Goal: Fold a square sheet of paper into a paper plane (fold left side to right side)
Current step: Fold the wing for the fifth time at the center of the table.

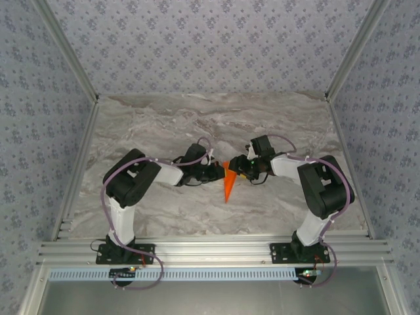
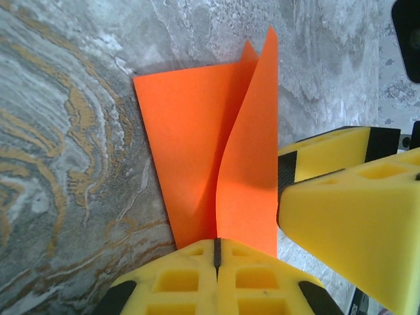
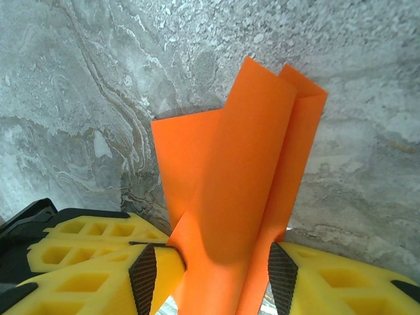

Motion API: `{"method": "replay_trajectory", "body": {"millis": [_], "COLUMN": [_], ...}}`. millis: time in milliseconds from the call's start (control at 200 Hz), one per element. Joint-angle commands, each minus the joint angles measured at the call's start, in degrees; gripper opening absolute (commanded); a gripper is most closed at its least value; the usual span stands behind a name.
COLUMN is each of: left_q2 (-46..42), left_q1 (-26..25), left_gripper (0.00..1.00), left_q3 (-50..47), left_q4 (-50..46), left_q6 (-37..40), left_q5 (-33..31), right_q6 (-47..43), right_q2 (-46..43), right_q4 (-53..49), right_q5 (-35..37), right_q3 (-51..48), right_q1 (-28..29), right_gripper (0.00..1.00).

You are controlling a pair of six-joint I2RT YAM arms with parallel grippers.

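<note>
**Orange paper, partly folded, at the middle of the marble table between my two claws.** From above it reads as a narrow wedge. Its broad end is where the claws meet and its tip points toward the arm bases, so its long axis runs near-to-far.

The left claw is closed, fingers together on the edge of a flap that stands up from the sheet. In the left wrist view the rest of the sheet lies flat on the table to that flap's left.

The right claw faces it from the opposite side, fingers apart and straddling the raised, curled fold. I cannot tell whether the pads press it. Both claws work the same broad end, just beside each other.

I judge the coming move turns on one relation. The raised flap must go over rightward, across the long axis, and the right claw stands on the side where it has to land.
</note>
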Motion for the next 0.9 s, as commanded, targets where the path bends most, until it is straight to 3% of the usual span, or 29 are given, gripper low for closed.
{"method": "replay_trajectory", "body": {"millis": [0,360,635,894], "left_q2": [2.5,3.5,3.5,3.5], "left_q1": [0.0,0.0,0.0,0.0], "left_gripper": [0.02,0.02,0.02,0.02], "left_q3": [1.4,1.4,1.6,1.9], "left_q4": [0.7,0.3,-0.1,-0.3], "left_q6": [0.8,1.0,1.2,1.3], "left_q5": [-0.6,-0.9,-0.9,-0.8], "right_q6": [-1.7,-2.7,-2.1,-2.6], "right_q2": [0.1,-8.3,-3.0,0.8], "right_q4": [-1.4,-3.6,-2.6,-4.1], "right_q5": [1.7,4.0,3.6,4.4], "right_q3": [-0.2,0.4,4.7,6.1], "right_q1": [1.2,0.0,1.8,2.1], "right_gripper": [0.54,0.51,0.23,0.18]}}
